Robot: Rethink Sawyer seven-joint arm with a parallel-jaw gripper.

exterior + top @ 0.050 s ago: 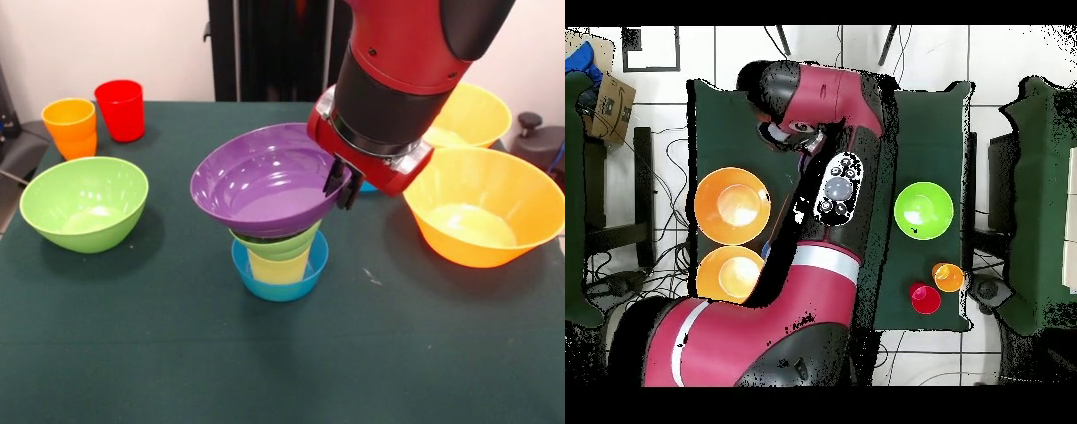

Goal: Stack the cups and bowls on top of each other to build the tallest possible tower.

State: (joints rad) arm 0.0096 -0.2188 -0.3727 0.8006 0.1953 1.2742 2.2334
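You have the hand (342, 184) clamped on the right rim of the purple bowl (260, 185), one finger inside the rim and one outside, with the bowl sitting tilted on top of the tower (279, 256). The tower reads, from the bench (177, 353) up: small blue bowl (281, 284), yellow cup (278, 265), small green bowl (275, 240), then the purple bowl. The purple bowl leans down away from the hand side and overhangs the tower to its left, so it looks off-centre. Judgement: the placing step is in hand, not finished. Before letting go, level the bowl and bring its base over the small green bowl, then lower until it seats; release slowly and lift straight up so the finger inside does not drag the rim. Risk: a sideways pull could tip the narrow cup stage. Remaining pieces: two large orange bowls (481, 208) right of the tower, large green bowl (84, 203) left of it, orange cup (71, 126) and red cup (120, 109) beyond the green bowl. The overhead view hides the tower under the arm.
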